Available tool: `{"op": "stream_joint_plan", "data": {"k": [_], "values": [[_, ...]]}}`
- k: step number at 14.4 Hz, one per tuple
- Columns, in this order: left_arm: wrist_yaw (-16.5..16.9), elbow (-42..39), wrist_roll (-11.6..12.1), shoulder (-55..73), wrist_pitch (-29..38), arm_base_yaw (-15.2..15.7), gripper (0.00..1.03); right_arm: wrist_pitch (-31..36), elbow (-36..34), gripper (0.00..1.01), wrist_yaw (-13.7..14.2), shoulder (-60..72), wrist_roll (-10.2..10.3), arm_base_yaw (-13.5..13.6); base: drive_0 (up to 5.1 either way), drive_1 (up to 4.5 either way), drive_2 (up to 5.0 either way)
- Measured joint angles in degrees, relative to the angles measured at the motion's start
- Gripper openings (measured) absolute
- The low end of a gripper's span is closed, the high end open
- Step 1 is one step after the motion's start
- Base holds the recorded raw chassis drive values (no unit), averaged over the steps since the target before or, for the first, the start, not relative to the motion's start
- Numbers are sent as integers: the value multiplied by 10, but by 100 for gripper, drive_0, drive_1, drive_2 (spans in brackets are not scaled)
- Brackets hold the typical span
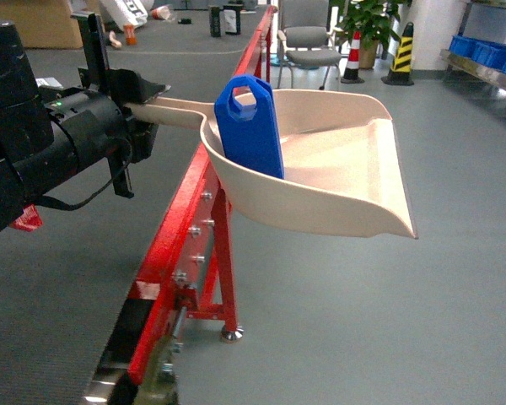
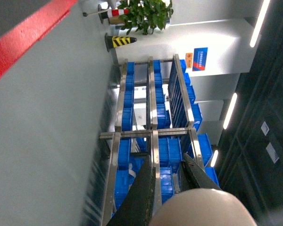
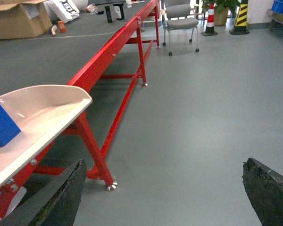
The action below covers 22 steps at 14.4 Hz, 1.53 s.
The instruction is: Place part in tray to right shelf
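The blue part is standing upright inside my tray, near the handle end. My left gripper is clamped on the tray's handle, over the red frame. My right gripper hangs wide open above the floor.

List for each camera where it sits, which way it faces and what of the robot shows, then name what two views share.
Head: on the robot, facing forward and down at the cream plastic scoop tray holding the small blue handled part; left gripper on its handle.
Left wrist: rolled sideways, facing a steel rack of blue crates; gripper fingers show.
Right wrist: low, facing the floor; open right gripper.
Head and right wrist share the tray, part and red rail.
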Motion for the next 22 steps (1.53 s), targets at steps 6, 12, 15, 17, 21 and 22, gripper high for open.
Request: {"op": "stream_joint_plan", "data": {"k": [6, 12, 15, 17, 21, 22], "values": [[-1, 0, 0, 0, -1, 0, 13, 1, 0, 98, 0, 0, 0, 0, 496, -240, -240], [0, 0, 0, 0, -1, 0, 13, -3, 0, 98, 0, 0, 0, 0, 496, -240, -240], [1, 0, 0, 0, 1, 0, 13, -1, 0, 98, 0, 0, 0, -1, 496, -240, -240], [0, 0, 0, 0, -2, 0, 13, -1, 0, 98, 0, 0, 0, 0, 496, -240, -240], [-1, 0, 0, 0, 0, 0, 13, 2, 0, 98, 0, 0, 0, 0, 496, -240, -240], [-1, 0, 0, 0, 0, 1, 13, 0, 0, 98, 0, 0, 0, 0, 496, -240, -240]]}}
